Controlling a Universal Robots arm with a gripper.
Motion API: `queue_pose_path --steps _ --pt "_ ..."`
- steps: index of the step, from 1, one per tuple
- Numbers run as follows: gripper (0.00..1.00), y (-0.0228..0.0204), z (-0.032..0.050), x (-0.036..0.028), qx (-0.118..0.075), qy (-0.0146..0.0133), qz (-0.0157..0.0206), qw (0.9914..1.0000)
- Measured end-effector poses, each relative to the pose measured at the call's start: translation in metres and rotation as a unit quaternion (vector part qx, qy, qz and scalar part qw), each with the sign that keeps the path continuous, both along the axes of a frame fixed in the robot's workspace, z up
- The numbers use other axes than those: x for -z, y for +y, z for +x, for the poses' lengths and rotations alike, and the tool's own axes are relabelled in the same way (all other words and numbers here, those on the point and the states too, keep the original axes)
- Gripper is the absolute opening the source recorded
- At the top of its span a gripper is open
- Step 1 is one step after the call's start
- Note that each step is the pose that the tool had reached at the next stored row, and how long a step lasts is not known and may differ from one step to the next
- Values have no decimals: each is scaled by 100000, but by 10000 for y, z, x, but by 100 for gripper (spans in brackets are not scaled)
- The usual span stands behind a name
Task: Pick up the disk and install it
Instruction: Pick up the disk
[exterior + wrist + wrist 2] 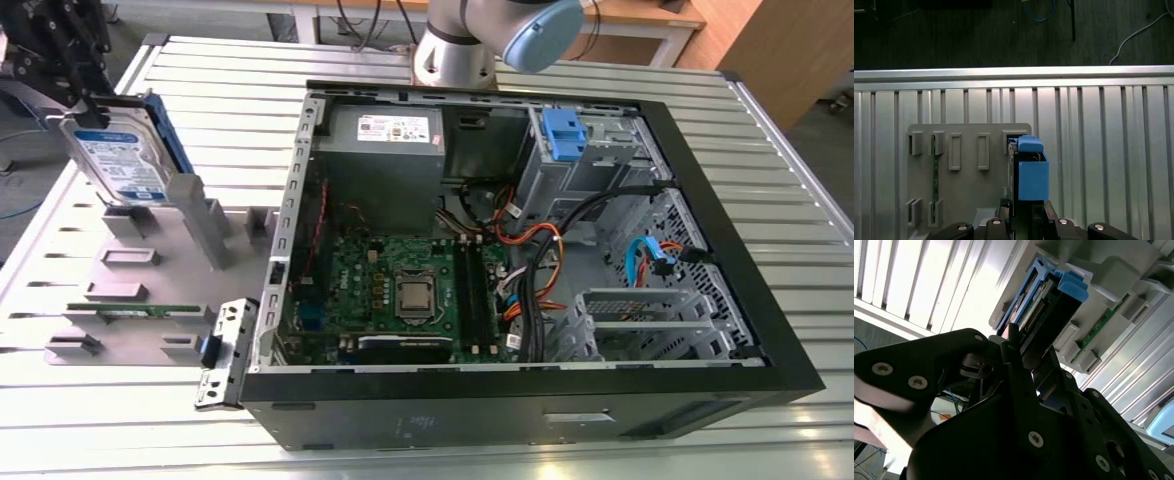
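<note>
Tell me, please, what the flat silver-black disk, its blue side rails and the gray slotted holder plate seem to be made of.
Flat silver-black disk: likely a metal casing, judging by its dull silver sheen. Blue side rails: moulded plastic, matte and evenly coloured. Gray slotted holder plate: probably plastic, matte with rounded edges, though painted metal is possible.

Your exterior view looks down from high over the computer case (534, 250) and the gray stand (134, 270) beside it. Both wrist views ride close behind the gripper (1026, 347), facing the disk (1031, 175) on that stand, seen by all three.
</note>
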State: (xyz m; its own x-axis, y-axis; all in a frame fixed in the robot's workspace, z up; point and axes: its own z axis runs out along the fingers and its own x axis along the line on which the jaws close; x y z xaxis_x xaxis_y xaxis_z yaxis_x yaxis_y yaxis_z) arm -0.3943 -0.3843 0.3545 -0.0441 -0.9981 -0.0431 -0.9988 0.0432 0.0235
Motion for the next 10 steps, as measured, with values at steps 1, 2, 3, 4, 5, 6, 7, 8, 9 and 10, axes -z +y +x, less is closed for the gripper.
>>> queue_pose_path --steps 1,2,3,4,5,6,7,8,9,10 --pt "35 0 0 -14 0 0 -1 100000" --pt "35 0 0 -27 0 1 -1 100000" --pt "35 0 0 -40 1 -1 -1 100000" --pt "35 0 0 -54 0 -1 0 100000" --pt "35 0 0 -67 2 -2 1 100000" --pt "35 0 0 -79 0 2 0 100000" --pt "35 0 0 -89 0 -4 1 100000" --pt "35 0 0 -101 -1 0 1 100000" --pt "35 0 0 -112 0 -1 1 100000" --pt "35 0 0 -122 -1 0 3 100000"
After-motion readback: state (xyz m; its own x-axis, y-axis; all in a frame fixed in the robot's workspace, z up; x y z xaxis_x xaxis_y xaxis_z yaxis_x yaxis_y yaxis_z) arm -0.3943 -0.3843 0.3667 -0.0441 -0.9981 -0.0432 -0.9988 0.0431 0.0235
